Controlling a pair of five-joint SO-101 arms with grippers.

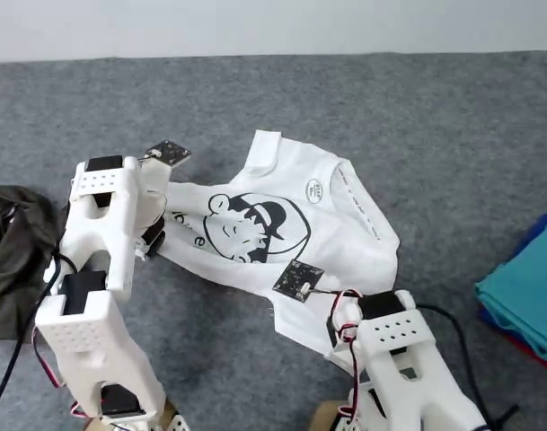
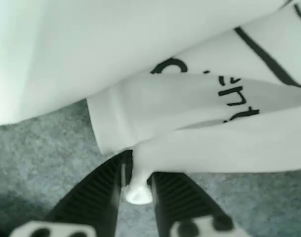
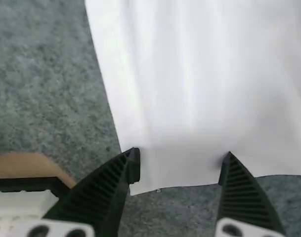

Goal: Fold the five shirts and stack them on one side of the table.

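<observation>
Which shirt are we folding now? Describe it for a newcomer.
On the grey carpeted table, look to the middle. The white shirt with a black cartoon face lies crumpled there; its neighbours are a dark garment at left and a folded teal stack at right.

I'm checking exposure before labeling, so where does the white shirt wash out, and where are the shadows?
High view: even light, the white shirt keeps its print. Left wrist view: farther cloth glares to plain white, grey fold shadows by the left gripper. Right wrist view: bright cloth, faint creases, dim band near the right gripper.
</observation>
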